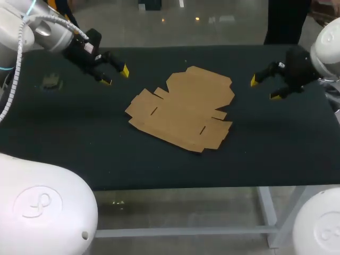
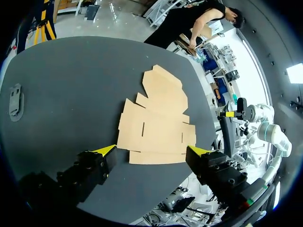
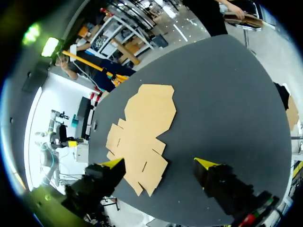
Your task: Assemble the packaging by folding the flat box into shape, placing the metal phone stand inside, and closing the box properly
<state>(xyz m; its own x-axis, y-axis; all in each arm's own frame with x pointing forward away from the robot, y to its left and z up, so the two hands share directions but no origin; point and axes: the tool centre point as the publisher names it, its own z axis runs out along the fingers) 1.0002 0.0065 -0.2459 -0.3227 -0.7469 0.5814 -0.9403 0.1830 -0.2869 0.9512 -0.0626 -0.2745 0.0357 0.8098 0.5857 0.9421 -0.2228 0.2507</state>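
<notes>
left end effector (image 1: 116, 75): fingers apart | right end effector (image 1: 264, 88): fingers apart

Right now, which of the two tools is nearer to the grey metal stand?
The left tool. The stand lies at the left end of the table, close to it; the right tool hangs beyond the flat box, at the opposite end.

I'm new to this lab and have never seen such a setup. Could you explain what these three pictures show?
Two robot arms stand at a dark table. One picture looks down from above and behind; the two round ones come from cameras on each wrist. The left gripper and right gripper, both with yellow tips, hang open and hold nothing. Between them lies a flat brown cardboard box blank, unfolded. A small grey metal piece, probably the phone stand, lies near the table's left end.
</notes>
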